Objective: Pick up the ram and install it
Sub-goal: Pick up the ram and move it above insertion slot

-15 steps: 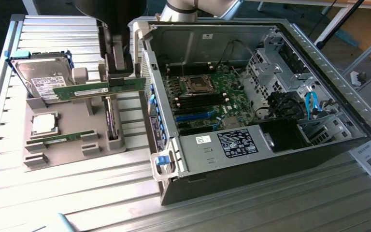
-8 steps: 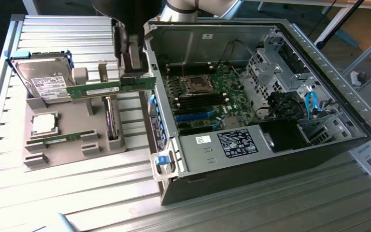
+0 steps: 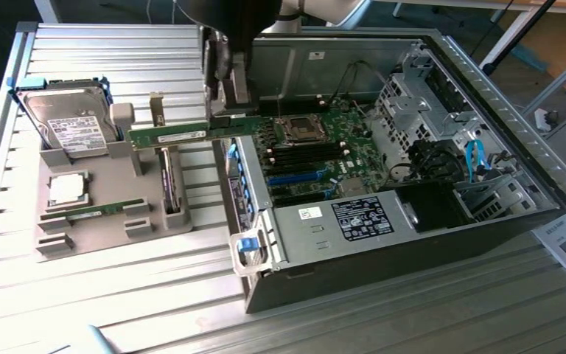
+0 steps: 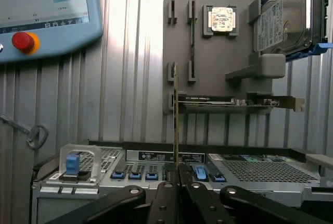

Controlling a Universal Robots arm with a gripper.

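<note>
— Where's the ram (image 3: 189, 136)?
— Up in the air, lying level, just beside the open computer case (image 3: 312, 247).
— And the fingers (image 4: 165, 203)?
— Clamped on the ram's edge.

1. The exterior view looks steeply down from high above the table (image 3: 116, 44). It stands far enough back to take in the grey holder plate (image 3: 106, 199) and the open computer case (image 3: 500, 96).
2. The wrist view sits close behind the end effector (image 4: 177, 182). It faces over the case's edge onto the plate and sees the ram (image 4: 176, 120) edge-on.
3. Both views share the plate, the hard drive (image 3: 67, 129) and the case's edge.
</note>
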